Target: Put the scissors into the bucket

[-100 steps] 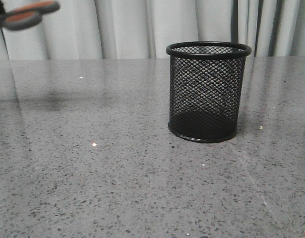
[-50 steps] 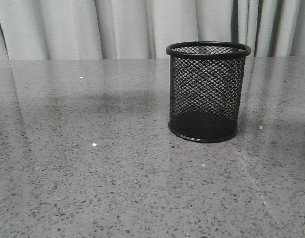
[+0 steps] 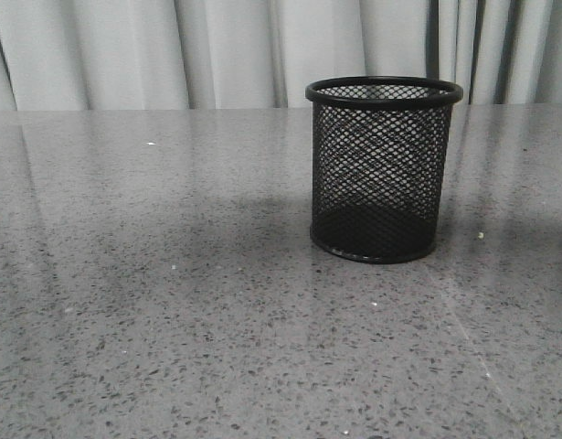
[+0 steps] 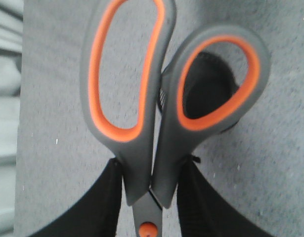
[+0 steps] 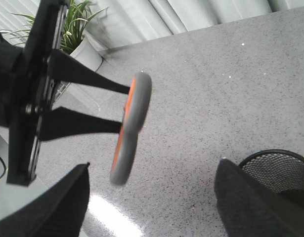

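We have the dark grey scissors with orange-lined handle loops point(image 4: 166, 98) clamped in our left gripper point(image 4: 151, 197), its black fingers point(image 4: 100, 207) closed on the handle necks just above the orange pivot screw point(image 4: 149, 230), loops leading and blades hidden behind the grip. The black wire-mesh bucket point(image 3: 383, 169) stands upright toward the right side of the grey speckled worktop point(image 3: 171, 320), nearer its far edge, and nothing is in it yet. In the left wrist view it peeks through the smaller loop, so we're close to lined up. To do this well, we'd centre over the open mouth, tip the scissors upright and lower them before letting go; they look taller than the bucket and could tip it. Our right gripper point(image 5: 152, 197) hangs spread wide, holding nothing, with the bucket by one finger. A second ago the loops showed at the front view's top left corner; now they're out of that view, and a shadow has spread across the worktop toward the bucket.
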You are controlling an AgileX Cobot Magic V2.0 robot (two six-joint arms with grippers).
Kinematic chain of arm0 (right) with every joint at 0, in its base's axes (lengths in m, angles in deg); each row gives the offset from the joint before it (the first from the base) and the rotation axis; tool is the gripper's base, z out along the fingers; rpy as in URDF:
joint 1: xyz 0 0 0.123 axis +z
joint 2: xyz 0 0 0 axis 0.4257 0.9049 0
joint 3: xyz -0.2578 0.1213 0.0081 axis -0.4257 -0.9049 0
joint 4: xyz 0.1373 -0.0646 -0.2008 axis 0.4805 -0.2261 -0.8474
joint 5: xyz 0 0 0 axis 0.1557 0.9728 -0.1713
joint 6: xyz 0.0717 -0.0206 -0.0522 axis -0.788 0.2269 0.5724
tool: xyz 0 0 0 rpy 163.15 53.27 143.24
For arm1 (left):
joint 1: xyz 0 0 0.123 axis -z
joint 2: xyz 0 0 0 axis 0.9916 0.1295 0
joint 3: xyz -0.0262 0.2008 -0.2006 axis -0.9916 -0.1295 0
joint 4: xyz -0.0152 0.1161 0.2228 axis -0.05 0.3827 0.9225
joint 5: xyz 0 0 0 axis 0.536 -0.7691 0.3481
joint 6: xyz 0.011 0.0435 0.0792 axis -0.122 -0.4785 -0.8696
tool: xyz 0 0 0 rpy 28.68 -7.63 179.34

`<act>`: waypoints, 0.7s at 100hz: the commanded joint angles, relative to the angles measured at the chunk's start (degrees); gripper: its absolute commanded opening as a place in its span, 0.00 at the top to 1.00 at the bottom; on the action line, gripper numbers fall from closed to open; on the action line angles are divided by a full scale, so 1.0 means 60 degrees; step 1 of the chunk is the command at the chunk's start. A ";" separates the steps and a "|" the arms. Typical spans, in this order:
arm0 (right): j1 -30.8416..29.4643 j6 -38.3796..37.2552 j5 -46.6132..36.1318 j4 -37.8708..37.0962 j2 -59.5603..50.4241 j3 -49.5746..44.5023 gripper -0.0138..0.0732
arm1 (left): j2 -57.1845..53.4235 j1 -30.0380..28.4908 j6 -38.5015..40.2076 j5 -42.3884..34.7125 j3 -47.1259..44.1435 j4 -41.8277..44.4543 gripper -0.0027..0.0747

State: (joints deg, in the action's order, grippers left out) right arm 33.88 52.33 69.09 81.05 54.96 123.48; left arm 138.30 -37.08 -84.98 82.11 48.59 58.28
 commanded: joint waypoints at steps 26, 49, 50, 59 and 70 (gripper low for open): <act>0.0011 0.0173 -0.0375 0.0901 0.0005 0.0328 0.29 | -0.0377 0.1305 0.0695 -0.1418 0.0318 0.0133 0.97; 0.0011 0.0173 -0.0409 0.0901 0.0005 0.0328 0.30 | -0.0359 0.1798 0.0901 -0.1761 0.0318 0.0329 0.97; 0.0011 0.0173 -0.0409 0.0901 0.0005 0.0328 0.30 | -0.0359 0.1816 0.0901 -0.1761 0.0318 0.0329 0.97; 0.0011 0.0173 -0.0409 0.0901 0.0005 0.0328 0.35 | -0.0359 0.1966 0.0901 -0.1900 0.0318 0.0329 0.97; 0.0011 0.0173 -0.0409 0.0901 0.0005 0.0328 0.48 | -0.0359 0.2058 0.0901 -0.1923 0.0318 0.0329 0.97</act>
State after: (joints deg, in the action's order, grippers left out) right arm 33.88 52.60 68.96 83.45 54.96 123.48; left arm 138.30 -25.47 -80.32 74.97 48.59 60.85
